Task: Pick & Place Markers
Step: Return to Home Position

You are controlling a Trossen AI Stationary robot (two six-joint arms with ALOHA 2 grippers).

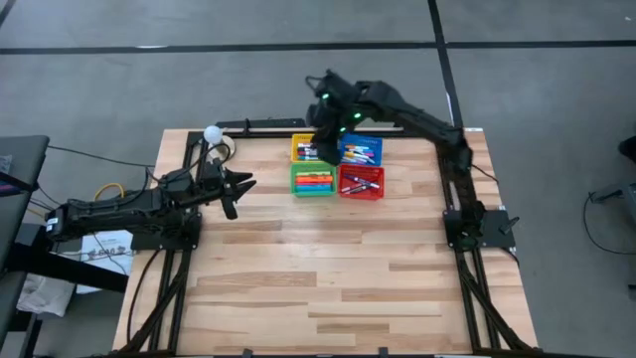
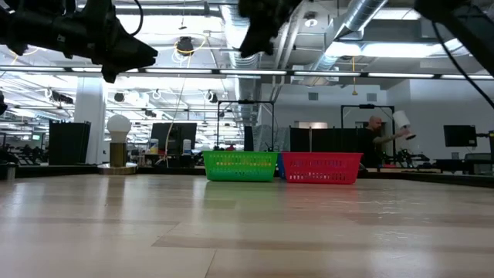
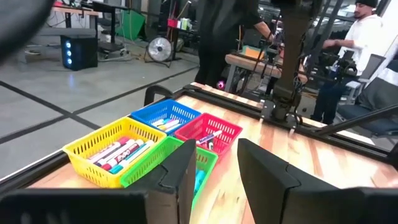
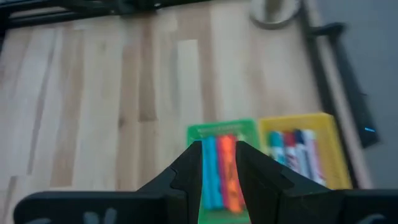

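The markers lie in four small mesh baskets at the table's far middle: yellow (image 1: pixel 304 149), blue (image 1: pixel 361 150), green (image 1: pixel 313 182) and red (image 1: pixel 362 183). Blue and orange markers (image 4: pixel 220 163) fill the green basket, and mixed ones (image 3: pixel 122 152) fill the yellow. My right gripper (image 4: pixel 219 167) hangs open, high above the green and yellow baskets (image 1: pixel 324 127), pointing down and touching nothing. My left gripper (image 1: pixel 239 191) hovers open above the table, left of the baskets, facing them (image 3: pixel 217 171).
A white ball-shaped object on a stand (image 1: pixel 211 132) sits near the table's far left corner. A black frame rail (image 1: pixel 268 124) runs along the far edge. Bare wood (image 1: pixel 328 278) stretches across the near half. People (image 3: pixel 368 34) stand beyond the table.
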